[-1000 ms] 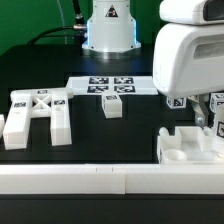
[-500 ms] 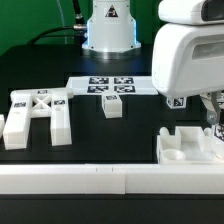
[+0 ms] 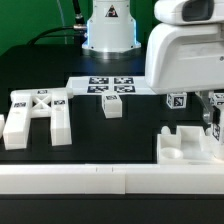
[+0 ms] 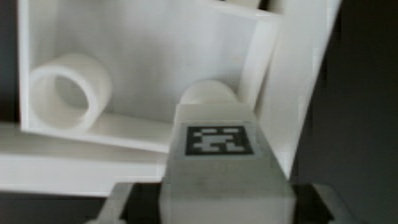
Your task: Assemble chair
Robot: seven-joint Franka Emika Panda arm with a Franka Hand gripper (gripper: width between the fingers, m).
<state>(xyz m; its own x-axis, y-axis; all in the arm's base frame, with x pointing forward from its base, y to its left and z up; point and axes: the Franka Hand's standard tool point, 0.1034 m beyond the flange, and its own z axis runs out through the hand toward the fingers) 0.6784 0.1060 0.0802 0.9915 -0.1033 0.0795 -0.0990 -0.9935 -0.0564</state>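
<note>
The end effector (image 4: 217, 198) is clamped on a tagged white leg (image 4: 217, 125), pinching its sides, likely to screw it into the seat; the seat block (image 3: 186, 150) lies just under it on the bench (image 3: 130, 140).

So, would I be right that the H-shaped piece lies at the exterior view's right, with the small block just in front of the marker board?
Not quite: the exterior view shows the H-shaped piece at its left, not its right. The small block does sit just in front of the marker board.
</note>
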